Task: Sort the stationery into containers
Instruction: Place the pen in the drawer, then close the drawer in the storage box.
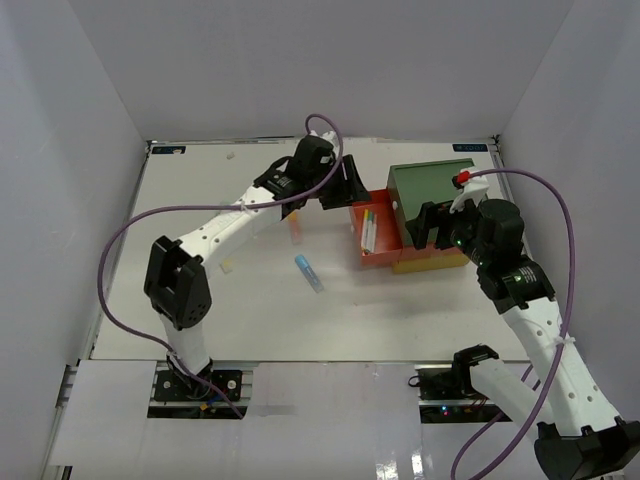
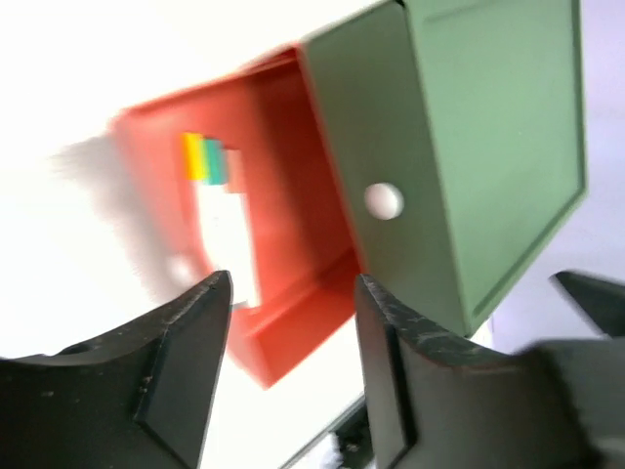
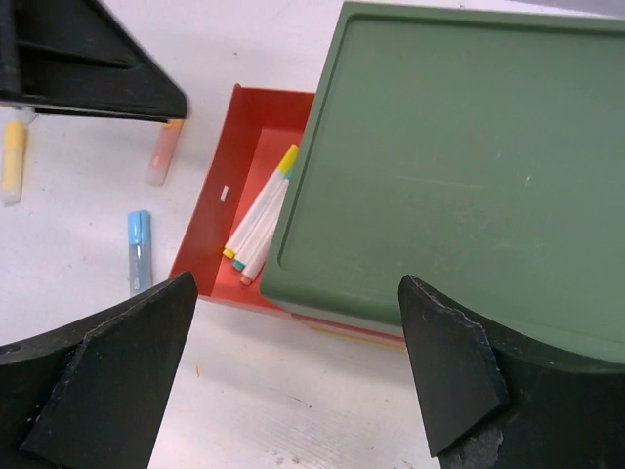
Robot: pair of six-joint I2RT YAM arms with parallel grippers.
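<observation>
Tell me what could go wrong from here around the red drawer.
1. The open left tool hangs near the red drawer. Pulling away low could catch its wall and shift it.
2. The blue stick and orange stick lie loose beside the drawer. A sweeping arm may knock them away.
3. The pens lie slanted inside, so shutting the drawer might jam them.
</observation>
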